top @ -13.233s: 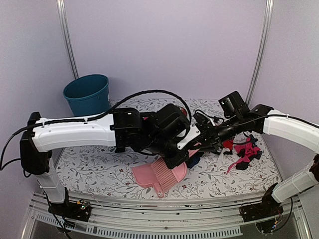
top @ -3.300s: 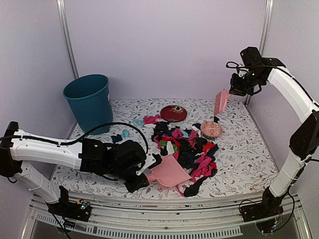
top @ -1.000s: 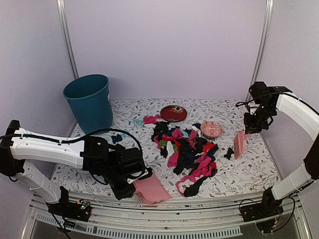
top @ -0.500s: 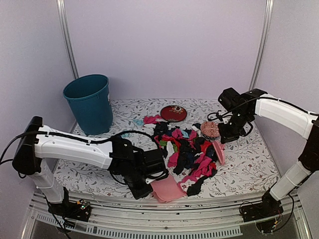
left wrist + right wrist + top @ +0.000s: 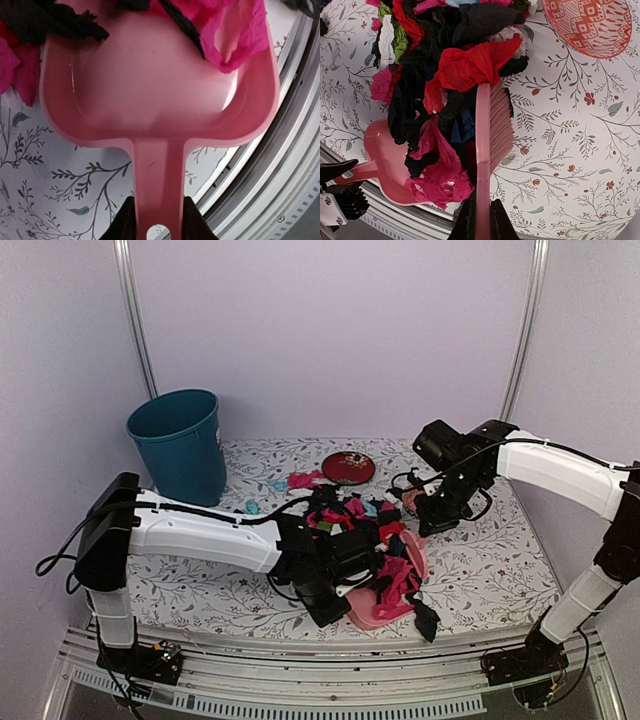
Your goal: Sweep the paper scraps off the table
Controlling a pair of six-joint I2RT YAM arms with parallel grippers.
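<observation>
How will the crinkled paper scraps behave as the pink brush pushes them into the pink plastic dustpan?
Probably light and floppy: the crinkled paper scraps are tangled strips. They likely slide as a clump, but some drape over the pink plastic dustpan rim and may spill.

The right gripper clamps the handle of a pink brush, whose bristles lie on its right side. A heap of black, red and pink paper scraps presses against the brush's left side and spills onto a pink dustpan. 1 patterned dish sits on the table at upper right.
</observation>
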